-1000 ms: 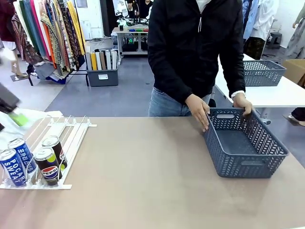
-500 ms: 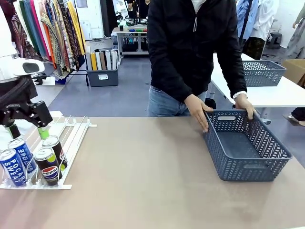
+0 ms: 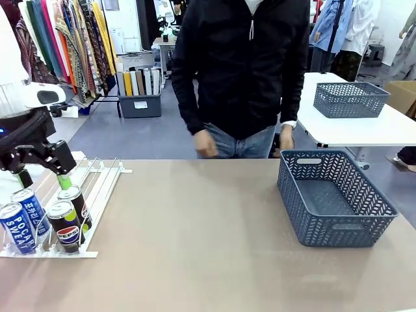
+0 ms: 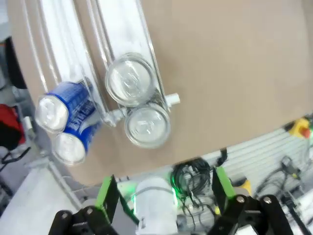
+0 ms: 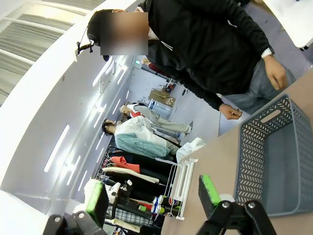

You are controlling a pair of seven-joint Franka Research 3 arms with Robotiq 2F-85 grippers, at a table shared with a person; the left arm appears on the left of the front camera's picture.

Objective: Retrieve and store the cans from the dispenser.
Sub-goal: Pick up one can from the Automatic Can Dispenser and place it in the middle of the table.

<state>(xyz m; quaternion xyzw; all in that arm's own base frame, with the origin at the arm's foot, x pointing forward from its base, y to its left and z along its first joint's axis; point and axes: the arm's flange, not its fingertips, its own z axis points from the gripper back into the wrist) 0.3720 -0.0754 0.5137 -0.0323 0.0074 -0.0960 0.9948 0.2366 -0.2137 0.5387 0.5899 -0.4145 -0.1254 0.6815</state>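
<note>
At 8 o'clock on the worktop [image 3: 195, 260], the left tool [image 3: 44, 177] hangs open above the dispenser [image 3: 104, 179]. Four cans [image 3: 65, 224] crowd its low end, two blue and two black. A grey basket [image 3: 325, 231] sits at 3 o'clock. The right tool [image 5: 153, 196] gapes open, empty.

cans [image 3: 67, 227] in dispenser [image 3: 104, 179] left, basket [image 3: 338, 232] right
</note>
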